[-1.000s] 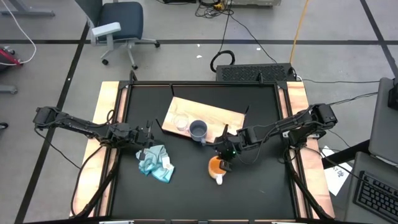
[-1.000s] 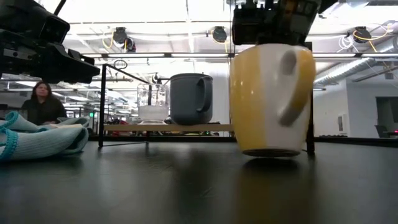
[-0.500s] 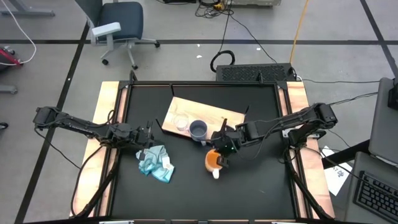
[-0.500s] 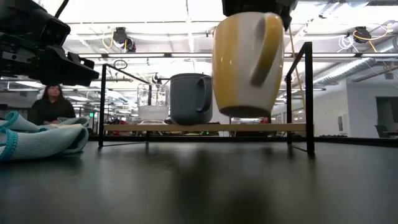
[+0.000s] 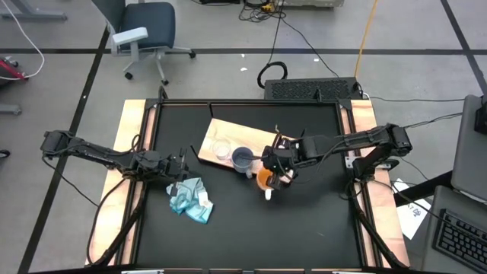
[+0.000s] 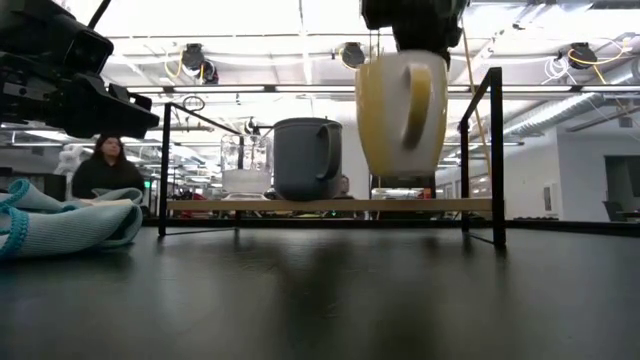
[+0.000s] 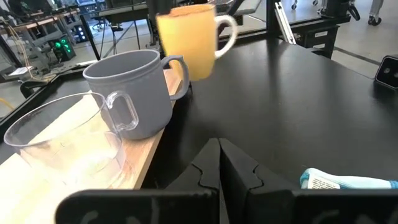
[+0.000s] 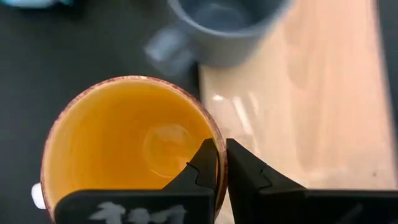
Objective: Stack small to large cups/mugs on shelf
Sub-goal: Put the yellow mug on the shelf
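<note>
The orange mug (image 5: 263, 180) with a white handle (image 5: 268, 195) hangs from my right gripper (image 5: 275, 165), in the air just in front of the shelf (image 5: 259, 141). It also shows in the low view (image 6: 400, 115). The small clear glass cup (image 5: 221, 150) and the grey-blue mug (image 5: 242, 158) stand by their bases on the wooden shelf, side by side near its front edge. My left gripper (image 5: 179, 167) is shut and empty, above the table beside the light blue cloth (image 5: 190, 198). My right gripper pinches the orange mug's rim (image 8: 219, 155) on the side away from the handle. One finger (image 8: 204, 167) is inside the mug and one finger (image 8: 245, 171) is outside. The fingers point down from above. The mug hangs upright, lifted clear of the table.
A black metal frame (image 6: 495, 150) stands around the shelf, with posts at its corners and a short bar at the top of each end. To the right of the grey-blue mug the shelf board is bare (image 8: 311, 106). A person (image 6: 105, 170) sits beyond the table's far side.
My right gripper has lifted the orange mug off the table and carried it up and toward the far edge, closer to the shelf. The mug has stayed upright in the hold. The person behind has shifted a little.
</note>
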You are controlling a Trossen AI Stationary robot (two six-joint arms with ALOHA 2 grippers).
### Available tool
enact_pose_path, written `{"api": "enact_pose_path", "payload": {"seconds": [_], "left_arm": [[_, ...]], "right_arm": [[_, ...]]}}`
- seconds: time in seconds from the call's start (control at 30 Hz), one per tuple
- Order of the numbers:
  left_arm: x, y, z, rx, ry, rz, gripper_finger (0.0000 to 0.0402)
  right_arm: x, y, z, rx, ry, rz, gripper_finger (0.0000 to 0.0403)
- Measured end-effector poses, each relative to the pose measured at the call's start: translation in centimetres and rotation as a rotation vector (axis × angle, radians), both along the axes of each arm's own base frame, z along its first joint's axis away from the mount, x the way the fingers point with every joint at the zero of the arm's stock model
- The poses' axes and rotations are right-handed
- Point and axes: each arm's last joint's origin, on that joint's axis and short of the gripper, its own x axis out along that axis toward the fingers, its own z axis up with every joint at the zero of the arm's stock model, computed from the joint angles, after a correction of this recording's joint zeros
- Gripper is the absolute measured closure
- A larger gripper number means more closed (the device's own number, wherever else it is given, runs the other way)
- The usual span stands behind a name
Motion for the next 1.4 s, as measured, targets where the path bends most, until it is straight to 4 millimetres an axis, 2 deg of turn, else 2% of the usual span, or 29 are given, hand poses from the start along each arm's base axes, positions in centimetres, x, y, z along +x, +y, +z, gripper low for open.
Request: {"api": "enact_pose_path", "payload": {"seconds": [0.27,0.73,1.07,1.4], "left_arm": [[0.0,0.0,0.0,-0.001,0.000,-0.001,0.0396],[0.0,0.0,0.0,-0.001,-0.001,-0.001,0.0396],[0.0,0.0,0.0,-0.001,0.000,-0.002,0.0396],[0.0,0.0,0.1,-0.003,-0.012,-0.003,0.0396]], "right_arm": [[-0.6,-2.3,-0.3,-0.033,0.077,-0.043,0.0397],[-0.5,-5.7,-0.1,-0.057,0.060,-0.103,0.0397],[-1.1,-6.3,1.7,-0.081,-0.052,-0.086,0.0397],[-2.4,-6.3,-0.5,-0.079,-0.069,-0.087,0.0397]]}}
